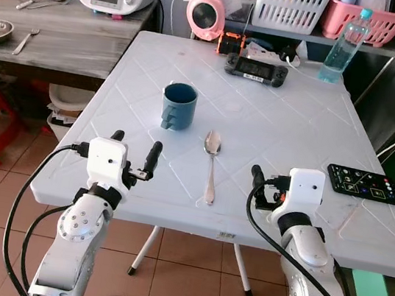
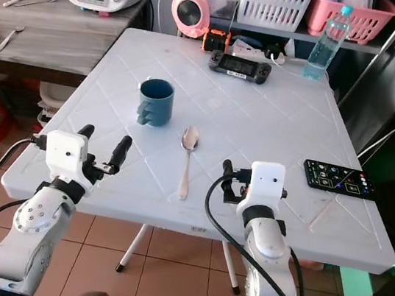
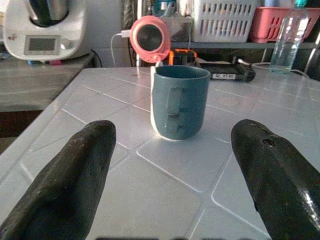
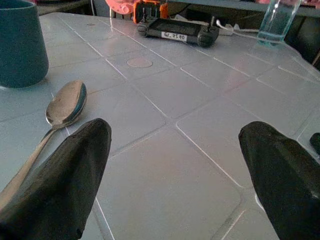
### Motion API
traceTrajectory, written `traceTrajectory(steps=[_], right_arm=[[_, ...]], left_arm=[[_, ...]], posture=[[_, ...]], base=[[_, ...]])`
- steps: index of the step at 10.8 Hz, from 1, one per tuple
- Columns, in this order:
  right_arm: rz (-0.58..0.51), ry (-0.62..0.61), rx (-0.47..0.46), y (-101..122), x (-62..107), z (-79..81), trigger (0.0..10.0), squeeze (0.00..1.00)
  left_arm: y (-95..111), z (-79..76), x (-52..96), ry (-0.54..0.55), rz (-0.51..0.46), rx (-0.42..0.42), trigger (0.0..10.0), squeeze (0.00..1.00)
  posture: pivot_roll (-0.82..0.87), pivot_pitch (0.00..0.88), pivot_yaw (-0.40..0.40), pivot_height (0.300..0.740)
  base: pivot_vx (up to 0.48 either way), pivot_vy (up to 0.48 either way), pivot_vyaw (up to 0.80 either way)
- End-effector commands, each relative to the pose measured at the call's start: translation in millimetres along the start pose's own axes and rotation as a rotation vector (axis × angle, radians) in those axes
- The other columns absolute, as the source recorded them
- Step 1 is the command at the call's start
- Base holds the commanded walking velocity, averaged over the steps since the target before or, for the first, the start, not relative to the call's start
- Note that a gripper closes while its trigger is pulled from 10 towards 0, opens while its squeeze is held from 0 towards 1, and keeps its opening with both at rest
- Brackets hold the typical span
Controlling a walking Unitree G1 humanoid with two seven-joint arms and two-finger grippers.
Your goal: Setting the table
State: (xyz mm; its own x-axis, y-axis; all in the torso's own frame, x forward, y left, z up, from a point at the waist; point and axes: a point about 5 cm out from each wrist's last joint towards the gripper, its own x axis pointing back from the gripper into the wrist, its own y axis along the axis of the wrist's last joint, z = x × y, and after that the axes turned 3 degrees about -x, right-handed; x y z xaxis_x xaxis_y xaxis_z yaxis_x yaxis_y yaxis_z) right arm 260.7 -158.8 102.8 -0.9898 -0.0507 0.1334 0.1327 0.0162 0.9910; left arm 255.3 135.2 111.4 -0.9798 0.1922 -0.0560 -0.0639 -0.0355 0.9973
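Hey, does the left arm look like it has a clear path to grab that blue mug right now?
Probably yes. The left gripper is open at the table's near edge, and the blue mug stands straight ahead of it with bare tabletop between. The spoon lies off to the side, out of the way.

Bright, even daylight all round, most things fairly sharp. Soft glare on the white table [image 1: 297, 126], faint shadows, wrist views' black fingers [image 3: 70, 185] slightly blurry.

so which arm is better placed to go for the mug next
Left. The left pincer is open and lined up on the blue mug, which sits framed between its fingers in the wrist view. The right pincer, also open, faces bare table right of the spoon.
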Motion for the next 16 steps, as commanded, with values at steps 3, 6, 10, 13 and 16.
traceTrajectory(steps=[3, 6, 10, 13, 16], right_arm=[[-0.030, 0.022, 0.008, 9.0, -5.7, 2.3, 10.0, 0.00], [-0.031, 0.049, 0.007, 14.2, -14.5, 4.5, 10.0, 0.00], [0.042, 0.182, -0.080, 22.5, -38.2, 35.5, 10.0, 0.00], [0.160, 0.213, -0.136, 11.0, -44.4, 52.2, 10.0, 0.00], [0.217, 0.214, -0.131, 4.3, -48.5, 57.2, 10.0, 0.00]], left_arm=[[0.8, 9.3, 1.2, 0.058, -0.002, -0.040, 10.0, 0.00], [1.1, 7.9, 2.1, 0.045, 0.002, -0.039, 10.0, 0.00], [-1.0, 20.4, 10.5, 0.046, 0.028, -0.102, 10.0, 0.00], [1.7, 22.0, 20.3, 0.005, 0.042, -0.110, 10.0, 0.00], [2.2, 24.2, 24.3, -0.004, 0.057, -0.114, 10.0, 0.00]], posture=[[0.02, 0.000, -0.006, 0.740], [0.02, 0.017, -0.007, 0.740], [0.04, 0.086, 0.003, 0.740], [0.07, 0.125, 0.005, 0.740], [0.08, 0.145, 0.012, 0.740]], base=[[0.000, 0.000, 0.41], [0.000, 0.000, 0.00], [0.000, 0.000, 0.00], [0.000, 0.000, 0.00], [0.000, 0.000, 0.00]])
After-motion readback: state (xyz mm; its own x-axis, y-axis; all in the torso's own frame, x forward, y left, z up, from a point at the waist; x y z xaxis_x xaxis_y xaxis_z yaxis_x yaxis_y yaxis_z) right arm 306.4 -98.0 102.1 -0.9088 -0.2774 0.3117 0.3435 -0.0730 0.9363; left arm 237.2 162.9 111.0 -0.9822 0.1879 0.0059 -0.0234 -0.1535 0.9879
